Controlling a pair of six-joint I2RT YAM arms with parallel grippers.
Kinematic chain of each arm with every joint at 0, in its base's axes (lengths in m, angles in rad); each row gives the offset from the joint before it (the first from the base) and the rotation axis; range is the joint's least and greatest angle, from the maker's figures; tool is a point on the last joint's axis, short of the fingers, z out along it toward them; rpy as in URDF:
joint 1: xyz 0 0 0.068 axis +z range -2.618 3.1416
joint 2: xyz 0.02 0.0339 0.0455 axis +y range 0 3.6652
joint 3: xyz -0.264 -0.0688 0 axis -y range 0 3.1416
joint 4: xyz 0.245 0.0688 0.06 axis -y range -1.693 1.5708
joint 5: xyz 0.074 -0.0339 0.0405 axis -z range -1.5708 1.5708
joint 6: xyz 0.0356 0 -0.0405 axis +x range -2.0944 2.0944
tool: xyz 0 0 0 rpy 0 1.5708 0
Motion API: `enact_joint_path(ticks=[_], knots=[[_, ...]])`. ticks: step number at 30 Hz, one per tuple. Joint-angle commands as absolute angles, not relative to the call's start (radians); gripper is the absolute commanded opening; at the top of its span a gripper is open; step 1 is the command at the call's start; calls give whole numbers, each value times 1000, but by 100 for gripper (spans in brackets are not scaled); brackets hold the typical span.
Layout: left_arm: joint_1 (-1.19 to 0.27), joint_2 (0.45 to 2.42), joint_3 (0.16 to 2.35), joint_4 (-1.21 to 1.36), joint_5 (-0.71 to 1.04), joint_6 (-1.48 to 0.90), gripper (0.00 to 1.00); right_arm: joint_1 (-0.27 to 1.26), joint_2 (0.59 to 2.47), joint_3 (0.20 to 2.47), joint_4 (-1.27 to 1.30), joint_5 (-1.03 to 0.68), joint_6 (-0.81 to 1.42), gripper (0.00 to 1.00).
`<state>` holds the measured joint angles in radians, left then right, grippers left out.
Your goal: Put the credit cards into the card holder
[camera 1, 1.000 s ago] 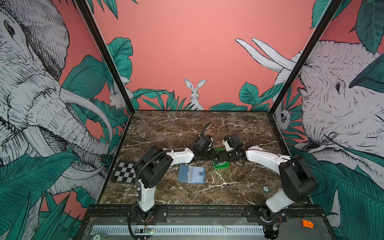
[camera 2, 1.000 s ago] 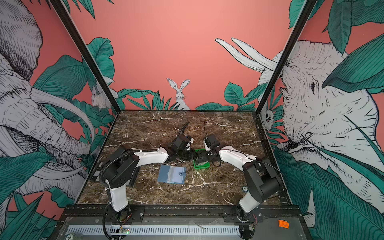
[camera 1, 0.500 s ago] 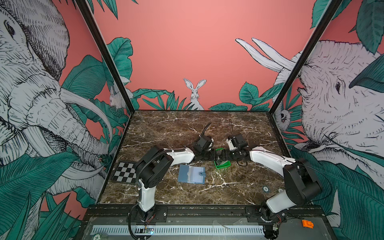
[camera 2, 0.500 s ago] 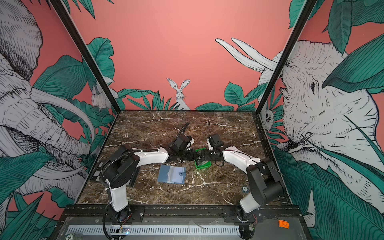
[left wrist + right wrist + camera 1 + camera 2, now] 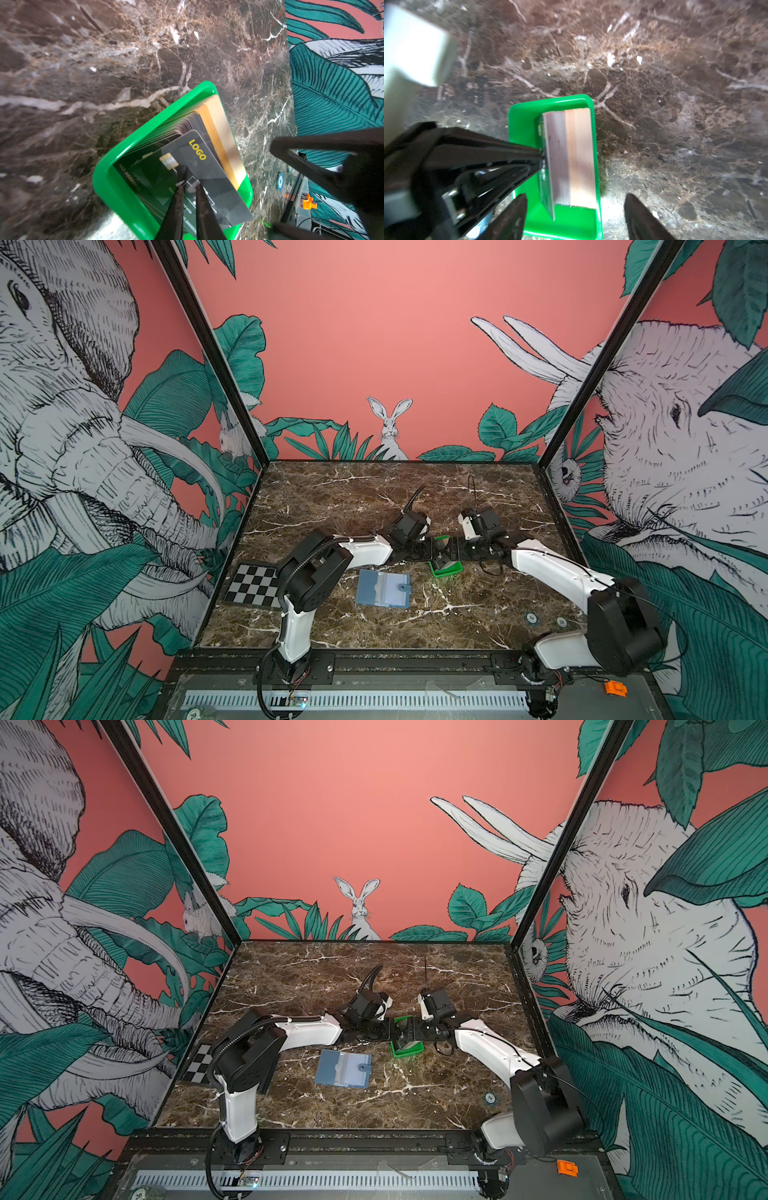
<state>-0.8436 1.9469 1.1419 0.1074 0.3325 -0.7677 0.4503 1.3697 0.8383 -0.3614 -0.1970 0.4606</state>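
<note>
In the green tray [image 5: 149, 123], credit cards [image 5: 209, 172] stand on edge.

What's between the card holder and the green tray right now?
Nothing but bare marble tabletop. The card holder lies open and flat, apart from the green tray, with only stone in the gap. Both top views show it.

Black card [image 5: 209, 164]: lower print hidden behind left gripper [image 5: 189, 181]. Green tray [image 5: 108, 187]: one corner cut off by the frame edge.
</note>
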Motion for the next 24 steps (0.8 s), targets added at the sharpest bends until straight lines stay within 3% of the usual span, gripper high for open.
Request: enact_joint_path(ticks=[1,4,8,24], knots=[[-848,1970,1146,82,324,-774,15,448,1340,812,-341,-264,507,56],[-850,1970,1144,83,326,-773,15,447,1349,807,-332,-301,521,39],[-851,1970,1141,86,325,-775,15,448,1364,792,-304,-316,536,24],[-853,1969,1137,109,330,-790,15,448,1434,778,-258,-338,537,14]])
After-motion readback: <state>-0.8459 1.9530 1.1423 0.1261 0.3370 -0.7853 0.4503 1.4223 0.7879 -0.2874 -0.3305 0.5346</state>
